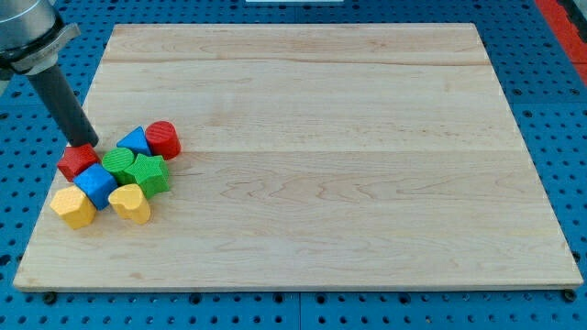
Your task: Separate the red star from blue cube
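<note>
Yellow blocks (pixel 73 207) front; my tip (pixel 83 145) touches red star (pixel 78 161).

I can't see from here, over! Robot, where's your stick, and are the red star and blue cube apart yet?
My tip at red star's top edge. Blue cube touching it, not apart. Green blocks crowd the view's left.

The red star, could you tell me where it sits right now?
The red star lies at the view's far left, touching the blue cube below it, with my tip at its top edge.
</note>
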Controlling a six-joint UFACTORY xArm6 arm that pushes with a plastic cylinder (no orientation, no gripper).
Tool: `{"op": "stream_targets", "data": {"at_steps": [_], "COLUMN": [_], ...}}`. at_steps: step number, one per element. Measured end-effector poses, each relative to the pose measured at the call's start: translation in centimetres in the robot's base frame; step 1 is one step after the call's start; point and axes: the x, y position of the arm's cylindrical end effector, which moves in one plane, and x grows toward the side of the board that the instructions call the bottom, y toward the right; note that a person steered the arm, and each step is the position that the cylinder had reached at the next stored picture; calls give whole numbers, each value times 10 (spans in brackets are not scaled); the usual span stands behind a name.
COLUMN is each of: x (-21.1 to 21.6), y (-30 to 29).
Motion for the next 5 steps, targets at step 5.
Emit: {"op": "stream_targets", "data": {"at_steps": [5], "x": [57], "y": [-4]}}
